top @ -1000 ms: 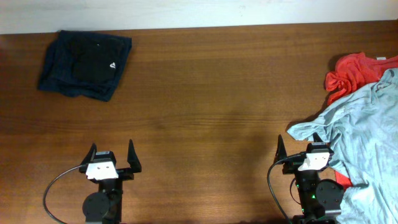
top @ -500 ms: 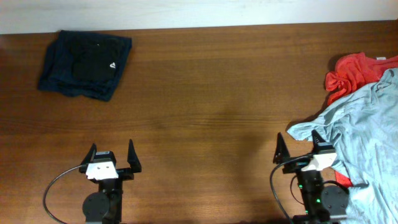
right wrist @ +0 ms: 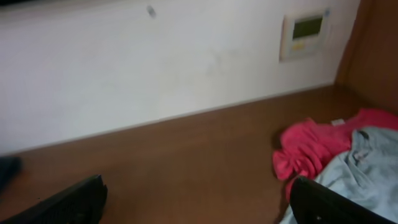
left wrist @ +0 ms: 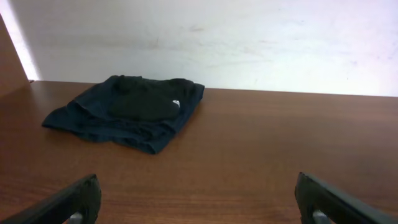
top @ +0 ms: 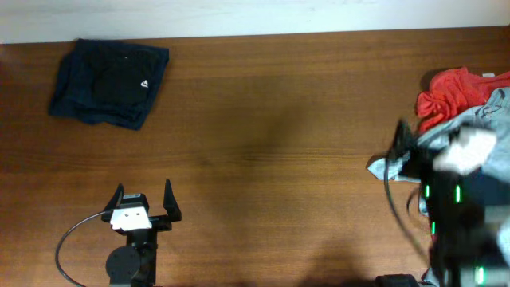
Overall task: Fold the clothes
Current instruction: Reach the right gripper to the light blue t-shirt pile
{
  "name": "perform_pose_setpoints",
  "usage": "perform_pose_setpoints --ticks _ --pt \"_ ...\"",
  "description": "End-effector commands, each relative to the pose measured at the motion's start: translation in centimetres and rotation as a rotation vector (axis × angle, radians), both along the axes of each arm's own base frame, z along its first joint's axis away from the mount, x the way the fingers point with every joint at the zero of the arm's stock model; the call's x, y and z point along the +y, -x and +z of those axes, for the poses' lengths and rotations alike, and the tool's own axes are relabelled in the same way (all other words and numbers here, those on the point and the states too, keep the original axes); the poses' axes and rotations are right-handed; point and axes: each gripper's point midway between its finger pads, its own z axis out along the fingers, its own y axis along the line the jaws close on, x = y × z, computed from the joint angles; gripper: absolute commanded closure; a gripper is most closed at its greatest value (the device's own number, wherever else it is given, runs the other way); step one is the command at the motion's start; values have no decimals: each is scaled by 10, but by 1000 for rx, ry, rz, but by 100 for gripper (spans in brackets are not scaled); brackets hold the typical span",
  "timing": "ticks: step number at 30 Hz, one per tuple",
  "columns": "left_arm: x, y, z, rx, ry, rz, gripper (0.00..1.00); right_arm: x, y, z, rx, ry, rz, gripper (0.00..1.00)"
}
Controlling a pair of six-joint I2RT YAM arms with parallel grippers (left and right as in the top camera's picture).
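The clothes lie heaped at the table's right edge: a red T-shirt [top: 443, 92] [right wrist: 316, 147] at the back, and a pale blue-grey T-shirt [top: 385, 167] [right wrist: 357, 176] spreading forward from it. My right gripper [top: 434, 131] [right wrist: 199, 205] hangs blurred above the heap's left side, open and holding nothing, with its right finger [right wrist: 336, 205] just in front of the red cloth. My left gripper [top: 143, 203] [left wrist: 199, 202] stands open near the front left over bare wood, far from the heap.
A folded dark navy garment [top: 107, 80] [left wrist: 127, 112] lies at the back left corner. A white wall [right wrist: 155, 68] runs along the table's far edge, with a small wall panel [right wrist: 305, 34] at the right. Brown tabletop [top: 271, 143] stretches between the two arms.
My right arm has risen and swung back and to the right, over the blue-grey shirt toward the red one. The left arm has stayed still. Both grippers remain open.
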Motion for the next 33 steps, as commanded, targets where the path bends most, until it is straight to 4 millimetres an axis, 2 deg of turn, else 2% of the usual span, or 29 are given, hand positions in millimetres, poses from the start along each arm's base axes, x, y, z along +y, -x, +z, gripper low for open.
perform_pose_setpoints --ticks 1,3,5,8,11,15,18,22,25,26,27,32,33 --pt "-2 0 -2 0 -15 -14 1 -2 -45 -11 111 -4 -14 2" --pt "-2 0 -2 0 -15 -14 1 3 -75 -23 175 -14 13 1" --pt "-2 0 -2 0 -15 -14 1 3 -98 -45 250 -14 12 2" --pt "-2 0 -2 0 -15 -14 1 2 -117 -77 336 -13 9 1" --pt "-2 0 -2 0 -15 -14 1 -14 -126 -108 415 -30 -34 1" --pt "-2 0 -2 0 -15 -14 1 -68 -111 -144 512 -213 -237 2" --pt "-2 0 -2 0 -15 -14 1 -106 -92 -171 597 -325 -322 11" --pt "-2 0 -2 0 -15 -14 1 -141 -72 -208 696 -400 -414 11" --pt "-2 0 -2 0 -15 -14 1 -157 -67 -230 742 -428 -457 10" --pt "-2 0 -2 0 -15 -14 1 -161 -66 -237 753 -434 -468 4" --pt "-2 0 -2 0 -15 -14 1 -165 -66 -242 758 -438 -478 1" --pt "-2 0 -2 0 -15 -14 1 -181 -65 -262 782 -440 -521 1" --pt "-2 0 -2 0 -15 -14 1 -181 -65 -265 786 -440 -522 5"
